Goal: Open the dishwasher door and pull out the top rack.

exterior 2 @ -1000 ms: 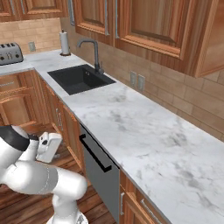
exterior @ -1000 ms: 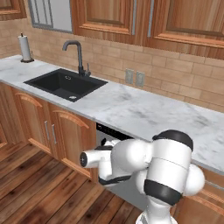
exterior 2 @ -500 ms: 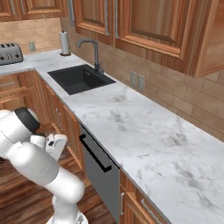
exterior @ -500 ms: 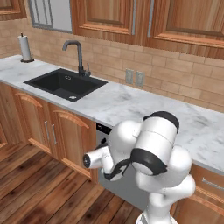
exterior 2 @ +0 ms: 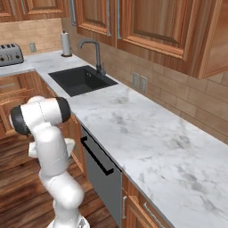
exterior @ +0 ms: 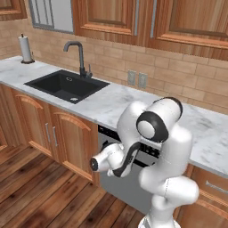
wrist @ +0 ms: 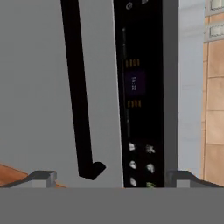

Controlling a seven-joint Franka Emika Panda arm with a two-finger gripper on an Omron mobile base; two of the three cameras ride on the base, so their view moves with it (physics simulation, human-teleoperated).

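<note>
In my hand view the dishwasher door point(wrist: 39, 87) fills the left and centre; its black bar handle point(wrist: 78, 87) runs top to bottom, left of centre between my wide-open gripper point(wrist: 111, 179) tips.

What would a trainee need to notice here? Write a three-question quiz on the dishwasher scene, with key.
1. True or false: the dishwasher door is shut.
2. The gripper's jaws are: A) open, B) closed on the handle, C) closed on nothing.
3. Fill in: the black bar handle lies beside the black ______ strip.

Key: 1 true; 2 A, the fingertips stand wide apart, holding nothing; 3 control, the control strip with its small display.
</note>
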